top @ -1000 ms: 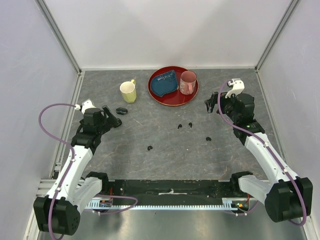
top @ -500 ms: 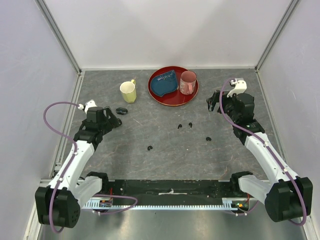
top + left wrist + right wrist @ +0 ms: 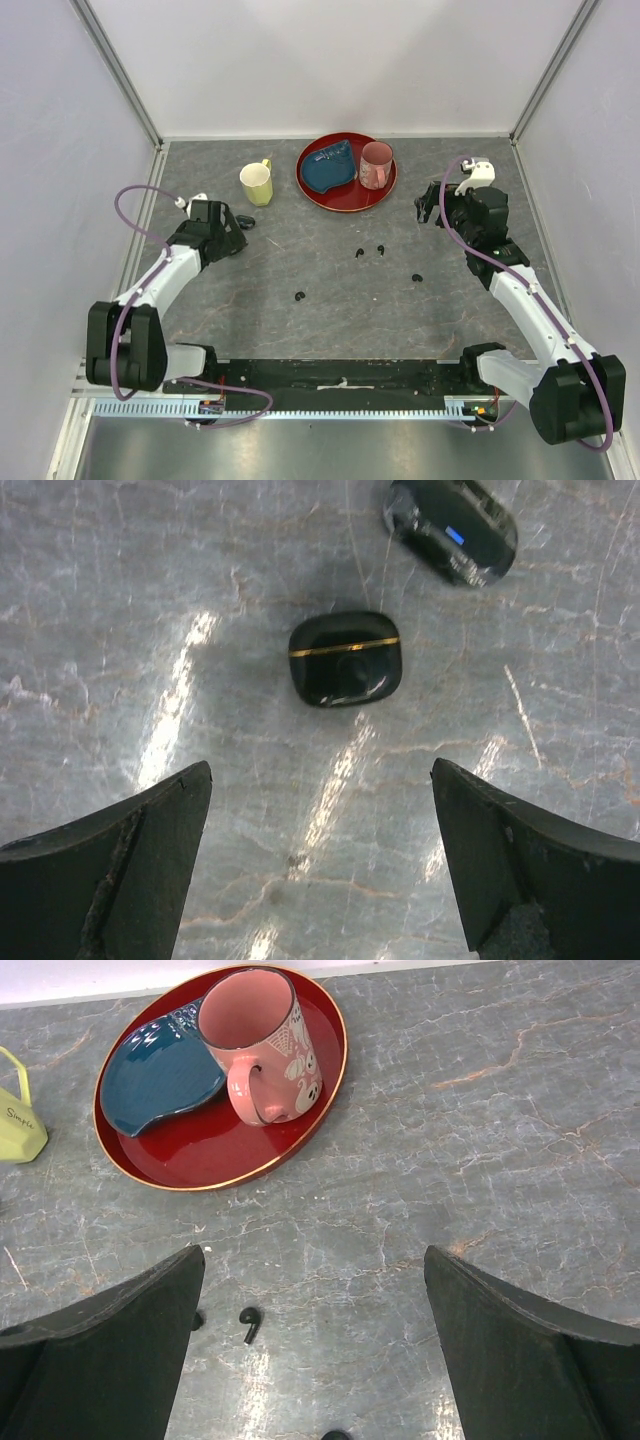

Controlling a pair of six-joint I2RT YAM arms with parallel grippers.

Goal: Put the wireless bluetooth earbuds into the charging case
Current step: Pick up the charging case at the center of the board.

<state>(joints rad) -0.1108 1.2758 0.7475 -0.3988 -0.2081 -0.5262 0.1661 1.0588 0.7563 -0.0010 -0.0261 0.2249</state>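
Several tiny black earbuds lie loose mid-table: a pair (image 3: 358,252) (image 3: 381,248), one to the right (image 3: 417,277) and one nearer the front (image 3: 299,296). A black charging case (image 3: 345,658) with a gold seam lies closed just ahead of my open left gripper (image 3: 320,772). A second glossy case (image 3: 452,528) with a blue light lies beyond it. From above, one case (image 3: 243,222) shows beside the left gripper (image 3: 230,238). My right gripper (image 3: 314,1255) (image 3: 425,203) hangs open above the table, with an earbud (image 3: 248,1322) below its left finger.
A red tray (image 3: 345,200) at the back holds a blue dish (image 3: 328,168) and a pink mug (image 3: 376,165). A yellow mug (image 3: 257,183) stands left of the tray. Grey walls close the table on three sides.
The left arm has swung its elbow up and slightly to the right in the top view, and its gripper now points at the cases from closer. The right arm has barely shifted.
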